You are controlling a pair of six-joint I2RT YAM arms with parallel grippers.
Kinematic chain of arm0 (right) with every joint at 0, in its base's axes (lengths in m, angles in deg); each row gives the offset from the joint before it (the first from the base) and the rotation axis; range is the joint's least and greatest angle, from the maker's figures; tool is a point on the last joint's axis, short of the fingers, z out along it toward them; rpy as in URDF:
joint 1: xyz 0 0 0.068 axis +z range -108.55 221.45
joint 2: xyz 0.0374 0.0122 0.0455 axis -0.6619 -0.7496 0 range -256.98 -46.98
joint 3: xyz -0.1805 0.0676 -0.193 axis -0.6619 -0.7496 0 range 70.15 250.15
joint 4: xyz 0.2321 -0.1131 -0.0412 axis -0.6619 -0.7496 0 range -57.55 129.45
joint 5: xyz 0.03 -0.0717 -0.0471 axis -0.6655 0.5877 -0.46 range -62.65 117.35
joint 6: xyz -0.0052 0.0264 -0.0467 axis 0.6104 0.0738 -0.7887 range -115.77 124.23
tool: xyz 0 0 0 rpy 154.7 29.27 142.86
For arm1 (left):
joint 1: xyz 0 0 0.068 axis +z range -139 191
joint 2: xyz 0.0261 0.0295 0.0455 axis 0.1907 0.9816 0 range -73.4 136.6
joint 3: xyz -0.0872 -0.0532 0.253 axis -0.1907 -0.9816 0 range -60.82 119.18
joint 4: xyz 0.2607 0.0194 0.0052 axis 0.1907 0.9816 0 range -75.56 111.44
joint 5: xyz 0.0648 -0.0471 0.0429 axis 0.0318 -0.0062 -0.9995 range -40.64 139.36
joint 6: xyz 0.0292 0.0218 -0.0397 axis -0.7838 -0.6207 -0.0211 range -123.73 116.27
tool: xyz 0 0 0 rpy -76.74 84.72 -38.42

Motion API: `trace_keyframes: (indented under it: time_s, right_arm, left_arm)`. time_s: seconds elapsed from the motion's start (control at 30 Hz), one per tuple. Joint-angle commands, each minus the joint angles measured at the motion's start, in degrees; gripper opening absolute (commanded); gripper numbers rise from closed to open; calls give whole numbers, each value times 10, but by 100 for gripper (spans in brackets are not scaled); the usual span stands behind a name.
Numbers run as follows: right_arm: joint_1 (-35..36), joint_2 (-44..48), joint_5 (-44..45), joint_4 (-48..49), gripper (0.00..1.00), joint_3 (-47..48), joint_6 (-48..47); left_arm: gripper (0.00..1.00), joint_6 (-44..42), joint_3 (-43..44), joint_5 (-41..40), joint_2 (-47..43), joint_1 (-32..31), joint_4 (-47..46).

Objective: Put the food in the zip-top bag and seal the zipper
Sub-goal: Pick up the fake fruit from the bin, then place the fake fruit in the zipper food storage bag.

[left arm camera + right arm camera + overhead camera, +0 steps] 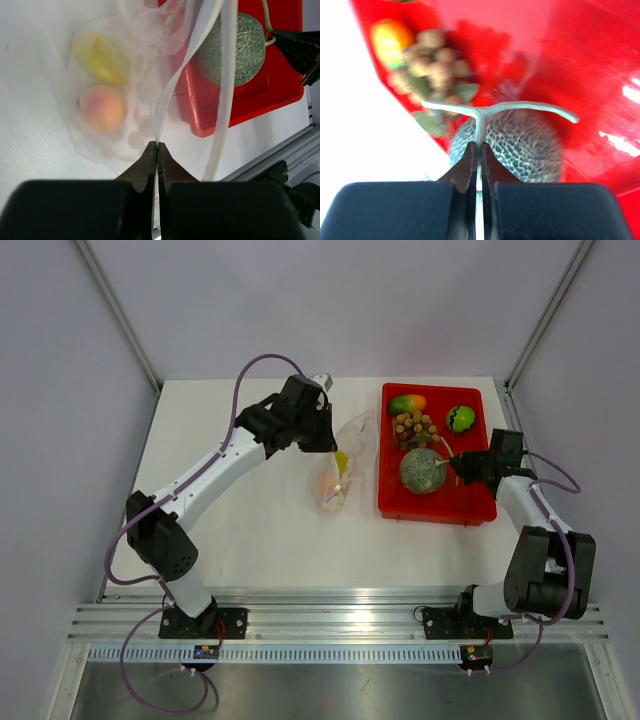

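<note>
The clear zip-top bag [347, 462] lies left of the red tray [480, 512], holding a yellow piece [102, 57] and an orange-peach fruit [102, 107]. My left gripper [157, 145] is shut on the bag's mouth edge and lifts it, with the whitish zipper [226, 90] strip running up from there. The grey-green netted melon [520, 145] sits in the tray. My right gripper [480, 146] is shut on its pale T-shaped stem [480, 112]. A brown longan cluster [413, 428], a red-green mango [407, 403] and a small watermelon [460, 419] lie at the tray's far end.
The tray's raised near wall [200, 127] stands close beside the bag. White table surface [240, 530] spreads left of and in front of the bag. An aluminium rail [330, 625] runs along the near edge, by both arm bases.
</note>
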Motion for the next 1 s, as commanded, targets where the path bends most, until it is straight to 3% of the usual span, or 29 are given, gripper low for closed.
trace_keyframes:
  time_s: [0.0, 0.23, 0.5, 0.97]
  right_arm:
    - [2, 58, 48, -37, 0, 50, -86]
    - [2, 129, 75, -82, 0, 103, -207]
    - [22, 175, -12, -88, 0, 187, -267]
    - [215, 153, -22, -52, 0, 307, -250]
  left_arm:
    - [0, -3, 58, 13, 21, -11, -7]
    - [0, 5, 120, 13, 64, -40, 3]
    - [0, 5, 133, 15, 71, -42, 4]
    - [0, 5, 128, 17, 68, -42, 7]
